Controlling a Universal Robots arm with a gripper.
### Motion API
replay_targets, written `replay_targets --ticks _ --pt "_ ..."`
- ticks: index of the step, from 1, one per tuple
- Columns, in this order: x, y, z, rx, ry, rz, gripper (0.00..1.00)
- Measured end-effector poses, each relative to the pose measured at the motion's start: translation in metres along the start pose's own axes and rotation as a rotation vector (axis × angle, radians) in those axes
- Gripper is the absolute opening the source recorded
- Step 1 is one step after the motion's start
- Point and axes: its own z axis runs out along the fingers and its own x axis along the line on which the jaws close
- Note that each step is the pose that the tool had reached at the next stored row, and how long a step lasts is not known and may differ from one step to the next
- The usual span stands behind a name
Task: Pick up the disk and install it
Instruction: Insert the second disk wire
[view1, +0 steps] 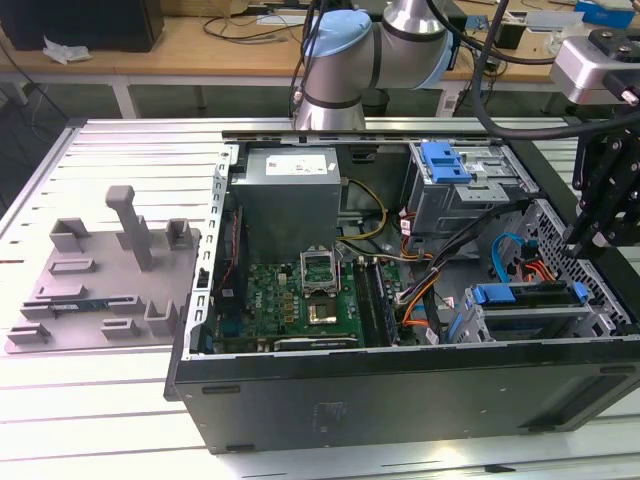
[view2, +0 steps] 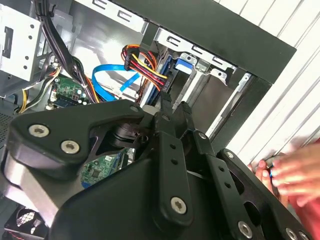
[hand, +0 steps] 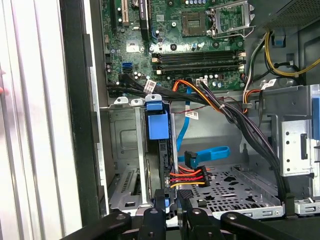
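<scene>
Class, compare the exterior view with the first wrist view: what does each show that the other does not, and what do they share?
Exterior view: the grey fixture tray beside the computer case, and the arm's silver-and-blue joint behind it. First wrist view: the power plug on red, yellow and black wires. Shared: the motherboard's processor socket and the drive cage's blue latch.

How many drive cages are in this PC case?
2. The far cage carries a blue latch. The near cage, toward the exterior view's right, holds the disk. More may be hidden.
</scene>
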Motion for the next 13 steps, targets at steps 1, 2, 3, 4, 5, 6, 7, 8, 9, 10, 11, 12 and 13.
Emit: replay_targets --ticks 1,2,3,4,5,6,7,8,9,10,11,12,13 --pt "0.0 0.0 0.0 -0.0001 0.0 0.0 0.24" --pt "0.0 0.0 0.0 -0.0001 0.0001 0.0 0.24" --pt "0.0 0.0 0.0 0.0 0.0001 0.0 0.24" --pt "0.0 0.0 0.0 -0.0001 0.0001 0.0 0.24" --pt "-0.0001 0.0 0.0 0.0 0.0002 0.0 0.24" --pt "-0.0013 0.0001 -0.0001 0.0001 0.0016 0.0 0.24" --pt "-0.0034 0.0003 0.0 0.0005 0.0059 0.0 0.24" --pt "-0.0055 0.0005 0.0 0.0007 0.009 0.0 0.24" --pt "-0.0069 0.0006 0.0001 0.0008 0.0114 -0.001 0.24" --pt "-0.0092 0.0008 0.0002 0.0005 0.0162 -0.001 0.24" --pt "-0.0111 0.001 0.0001 -0.0001 0.0208 -0.001 0.24" --pt "-0.0139 0.0012 0.0002 -0.0002 0.0232 -0.001 0.24" --pt "-0.0159 0.0014 0.0003 -0.0001 0.0235 -0.001 0.24"
